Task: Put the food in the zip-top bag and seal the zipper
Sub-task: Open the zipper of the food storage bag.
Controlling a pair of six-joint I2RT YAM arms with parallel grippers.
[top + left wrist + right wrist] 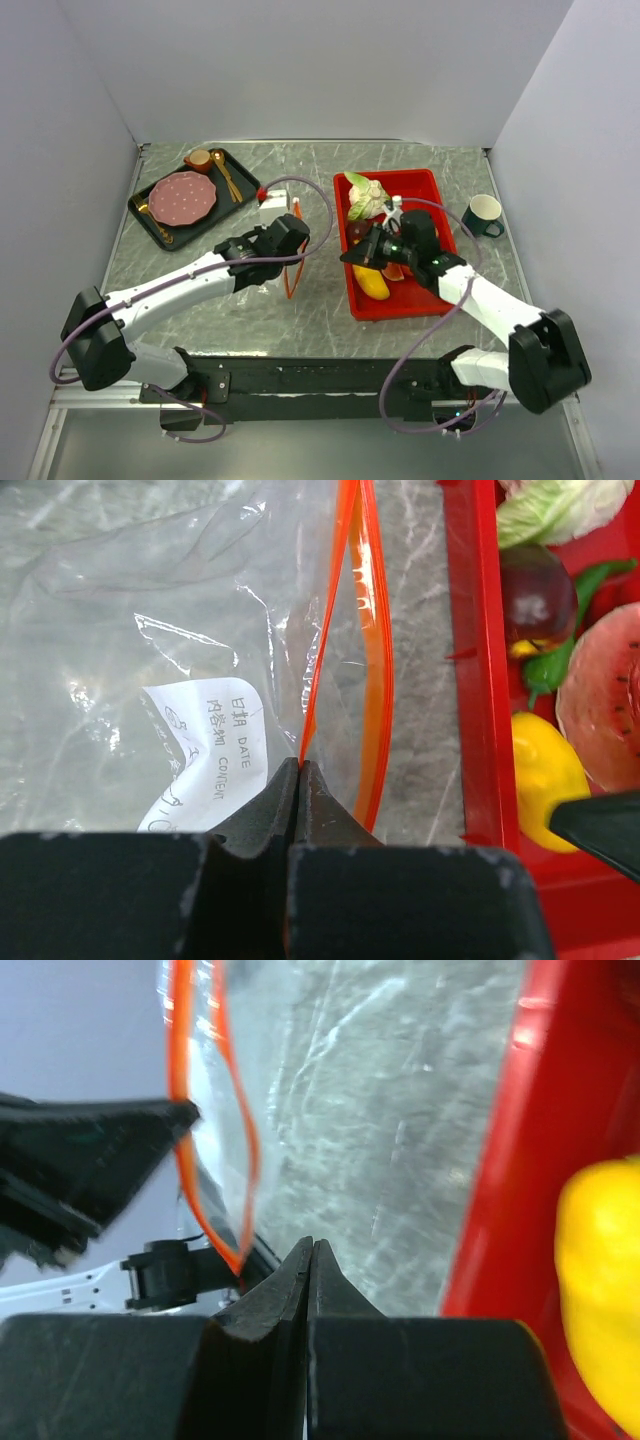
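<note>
Findings: we see the left pincer clamped on the zipper; the right pincer pressed together on nothing, yellow fruit just beside it.

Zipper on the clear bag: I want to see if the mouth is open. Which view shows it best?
Left wrist: the zipper shows close up as an open orange loop, one lip pinched in the left claw. Right wrist shows part of the loop, off-centre. Top view shows only a thin orange line.
</note>
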